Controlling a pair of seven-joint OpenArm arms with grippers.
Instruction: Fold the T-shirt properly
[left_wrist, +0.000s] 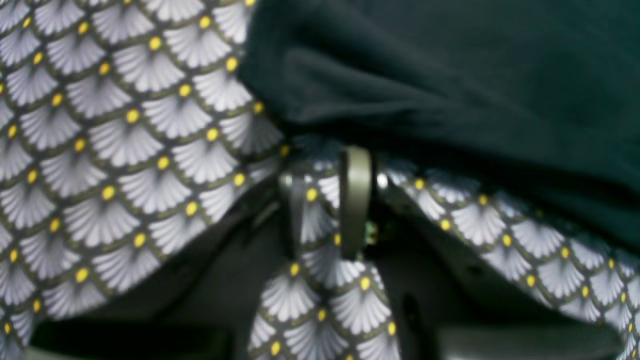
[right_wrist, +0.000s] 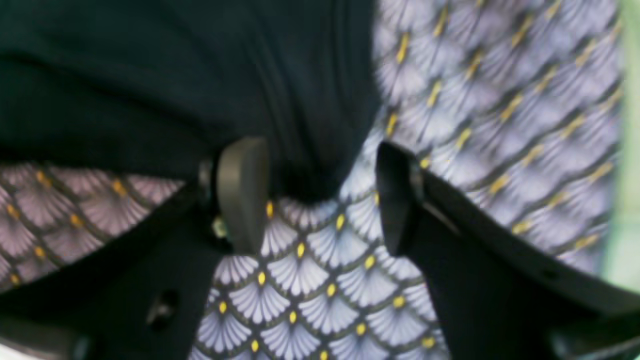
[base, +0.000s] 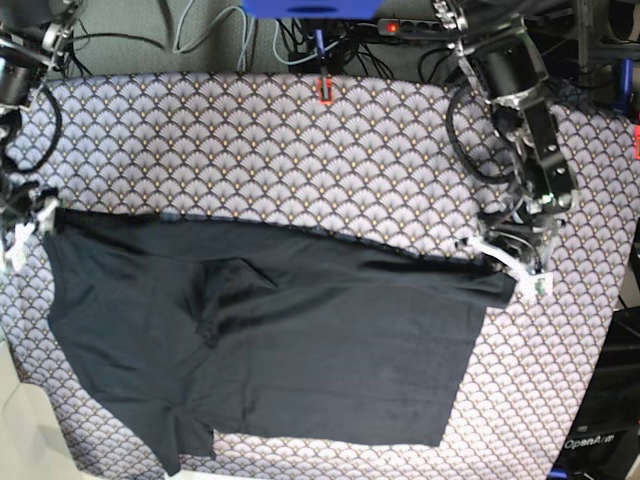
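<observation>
Between the wide-parted jaws of the right gripper (right_wrist: 320, 195) lay the T-shirt (right_wrist: 175, 85) edge, unpinched; the left gripper (left_wrist: 327, 200) stood narrow, holding nothing, above the patterned cloth (left_wrist: 125, 150) just below the shirt. Best lift away straight.

The left gripper (left_wrist: 325, 200) had slim olive-grey fingers (left_wrist: 356, 200) with rounded tips, mounted on black housings — a small bright metal fastener showed just beside one pad. The right gripper (right_wrist: 320, 195) carried thicker olive-grey pads (right_wrist: 242, 192) on broad black links, with a dark round hole lower down one link. In the base view both arms were black and grey, jointed, with looping black cables above each gripper — white fittings sat at the left wrist (base: 510, 258) and the right wrist (base: 22, 235).
</observation>
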